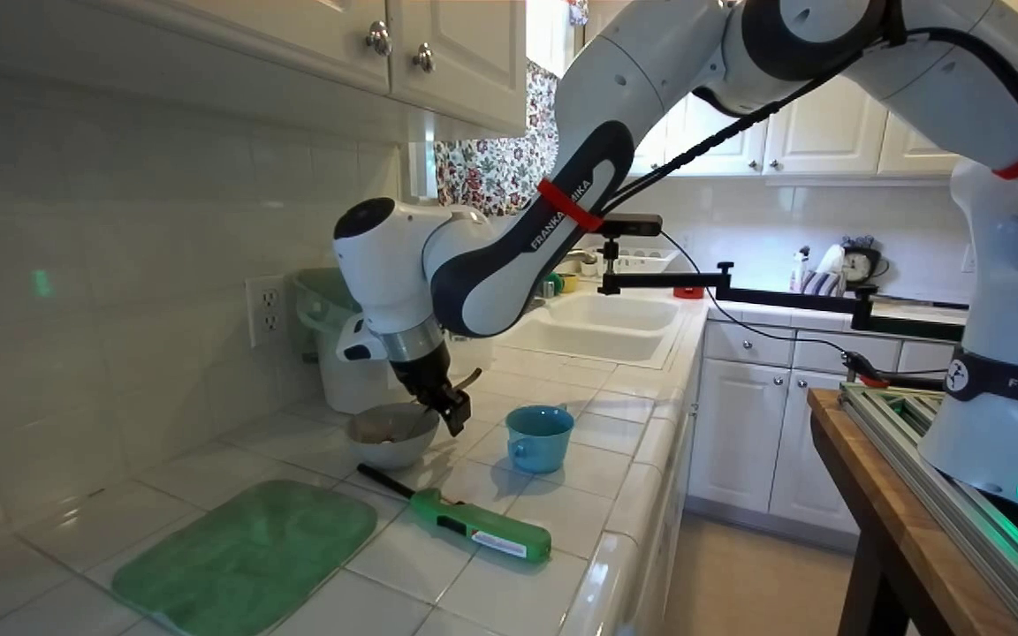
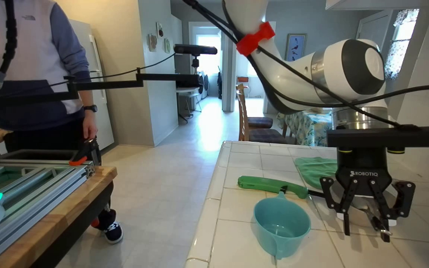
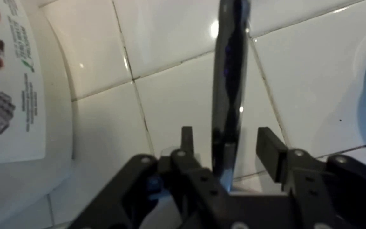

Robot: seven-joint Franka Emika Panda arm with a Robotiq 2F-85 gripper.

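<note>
- Gripper [image 2: 366, 229] bears the name ROBOTIQ in pale capitals; its fingers [image 3: 267, 149] are spread, standing on either side of the dark handle of a utensil [image 3: 229, 73], with a gap showing on both sides in the wrist view.
- Utensil of unclear kind leans out over the rim of the bowl [image 1: 390, 452], which stands on the counter [image 1: 611, 556] just beside the gripper.
- Arm [image 1: 491, 283] reads FRANKA, then MIKA, with a red band [image 1: 569, 205] crossing between; the base [image 1: 995, 309] also reads FRANKA, the word running up to the picture's border.
- Bin [image 3: 57, 133] wears a label [image 3: 11, 133] with ZERO WASTE PROGRAM set sideways; the smaller lines are too blurred to read.
- Lighter [image 1: 482, 527] has white print on its green grip, too small to make out.
- Bin rises near the fingers on one side; the cup [image 1: 540, 446] stands near on the other, between gripper and the counter's rounded front edge.
- Lighter lies aslant, black tip near the bowl, butt toward that edge; the cloth [image 1: 248, 556] lies flat past it.
- Cabinet [image 1: 460, 79] overhangs the back of the counter; the sink [image 1: 615, 329] sits farther along.
</note>
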